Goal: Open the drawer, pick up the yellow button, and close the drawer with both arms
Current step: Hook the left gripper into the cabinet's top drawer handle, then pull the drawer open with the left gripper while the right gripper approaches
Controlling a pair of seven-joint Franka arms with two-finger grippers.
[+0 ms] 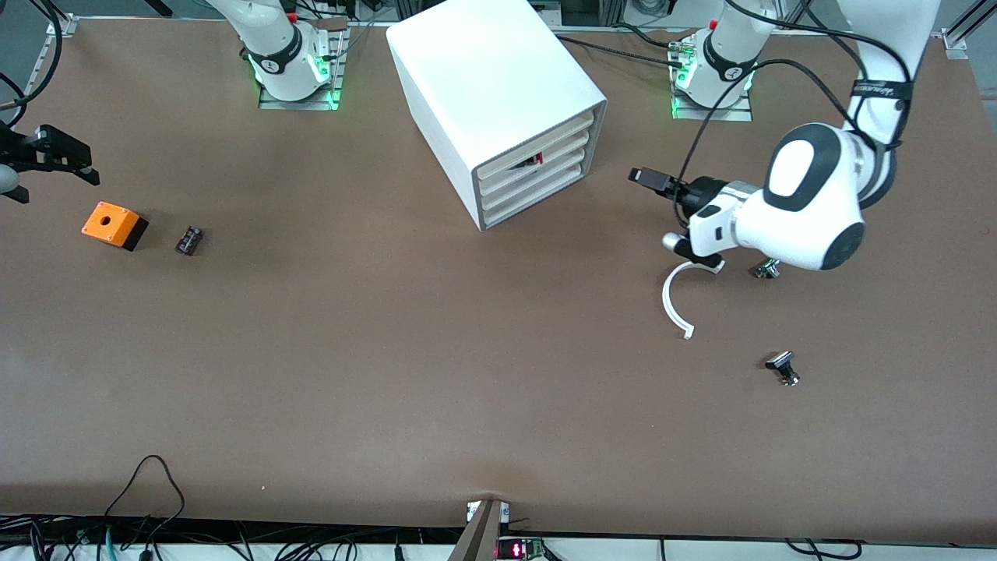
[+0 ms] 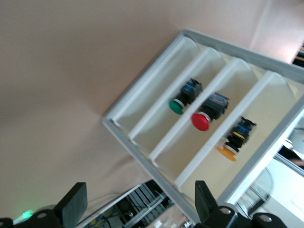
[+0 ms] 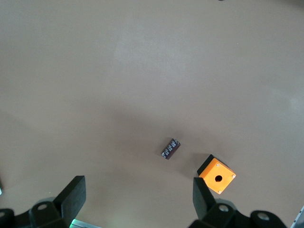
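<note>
Opening step: my left tool (image 1: 650, 181), fingers apart, faces the white box cabinet's open shelves; my right tool (image 1: 58, 156), also apart, waits over the bench edge (image 1: 47, 327); next, reach into those shelves

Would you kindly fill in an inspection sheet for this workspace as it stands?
Surface: brown table, bare in the middle.
Job's things: white cabinet, open shelves; orange button on one shelf, beside red and green ones.
Clutter: orange box, small black part, white curved piece, two small parts.
Grippers: left gripper open, facing the shelves; right gripper open, over the orange box.
Cables: black cable at table edge.
Surroundings: arm bases with green lights at the back edge, small device with a red display past the front edge.
</note>
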